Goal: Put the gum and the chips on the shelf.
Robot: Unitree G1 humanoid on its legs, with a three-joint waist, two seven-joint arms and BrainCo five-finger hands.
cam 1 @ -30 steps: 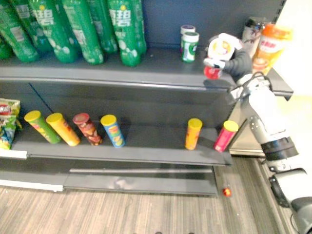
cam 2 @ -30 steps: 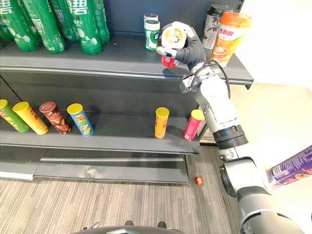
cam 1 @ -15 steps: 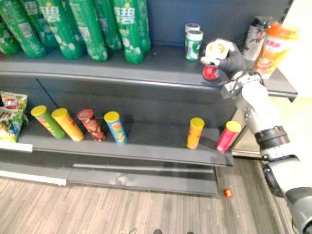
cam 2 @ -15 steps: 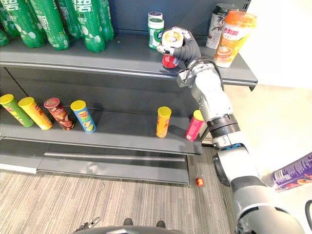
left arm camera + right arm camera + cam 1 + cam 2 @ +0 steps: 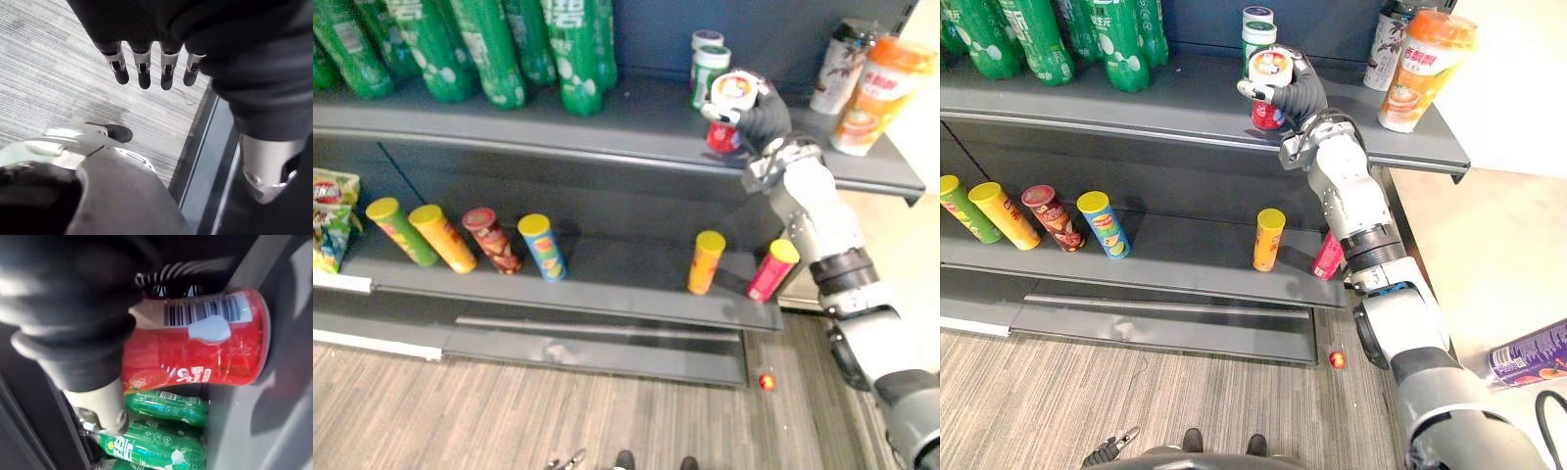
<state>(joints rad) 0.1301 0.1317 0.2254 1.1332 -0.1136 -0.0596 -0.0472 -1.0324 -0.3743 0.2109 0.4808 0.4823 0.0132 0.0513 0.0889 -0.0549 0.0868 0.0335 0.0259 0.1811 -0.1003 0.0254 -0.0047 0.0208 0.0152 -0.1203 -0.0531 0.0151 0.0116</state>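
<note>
My right hand (image 5: 767, 117) is shut on a red gum tub (image 5: 723, 138) with a white lid, held upright on the upper shelf (image 5: 607, 137), just in from its front edge. In the right wrist view the fingers curl round the red gum tub (image 5: 195, 347), whose base sits against the shelf board. A green-and-white and a purple-and-white gum bottle (image 5: 710, 64) stand just behind it. Several chips cans lie or stand on the lower shelf (image 5: 607, 294), among them a yellow one (image 5: 706, 262) and a pink one (image 5: 771, 270). A purple chips can (image 5: 1528, 352) shows at the lower right. My left hand (image 5: 143, 73) hangs over the floor with straight fingers.
Green soda bottles (image 5: 489, 49) fill the upper shelf's left half. An orange cup (image 5: 876, 83) and a dark cup (image 5: 842, 64) stand at its right end. Snack bags (image 5: 328, 230) sit at the lower shelf's left end. A small red thing (image 5: 766, 382) lies on the floor.
My right hand has carried the gum tub a little left along the shelf's front edge, toward the gum bottles. The camera has shifted too.
</note>
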